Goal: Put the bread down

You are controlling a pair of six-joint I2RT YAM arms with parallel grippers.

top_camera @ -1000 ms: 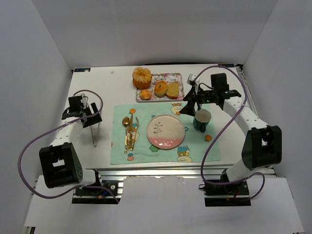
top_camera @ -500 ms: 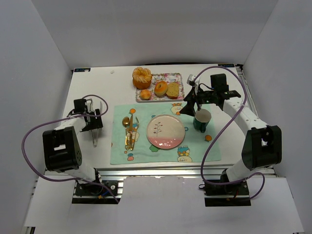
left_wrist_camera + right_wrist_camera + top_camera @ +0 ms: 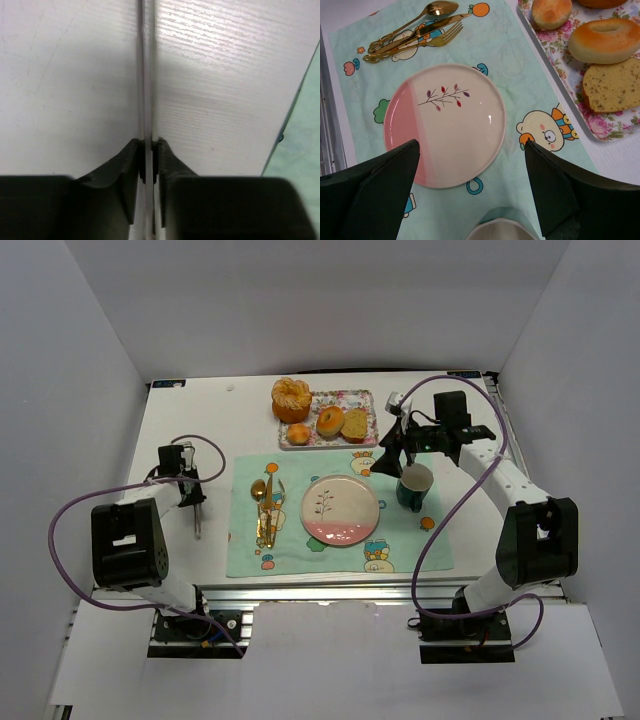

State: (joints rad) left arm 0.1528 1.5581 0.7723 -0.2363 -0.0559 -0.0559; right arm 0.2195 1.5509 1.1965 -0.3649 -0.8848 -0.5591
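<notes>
The bread sits at the back: a large ring loaf (image 3: 291, 398) on the left end of a floral tray (image 3: 365, 400) that also holds a small bun (image 3: 299, 433), a bagel (image 3: 329, 421) and a brown slice (image 3: 353, 424). From the right wrist I see the bun (image 3: 550, 11), bagel (image 3: 602, 39) and slice (image 3: 612, 85). My right gripper (image 3: 395, 455) (image 3: 471, 142) hangs open and empty near the pink-and-cream plate (image 3: 340, 509) (image 3: 450, 120). My left gripper (image 3: 190, 492) (image 3: 147, 145) is low on the white table at the left. It is shut on thin metal tongs (image 3: 197, 523) (image 3: 145, 75).
A green mug (image 3: 414, 486) (image 3: 502, 232) stands just right of the plate, under my right gripper. Gold cutlery (image 3: 264, 508) (image 3: 415, 35) lies on the mint placemat (image 3: 400, 540) left of the plate. White walls enclose the table.
My left jaws have closed from wide open onto the tongs, squeezing their two legs together, and the left wrist has turned. The right arm has not moved.
</notes>
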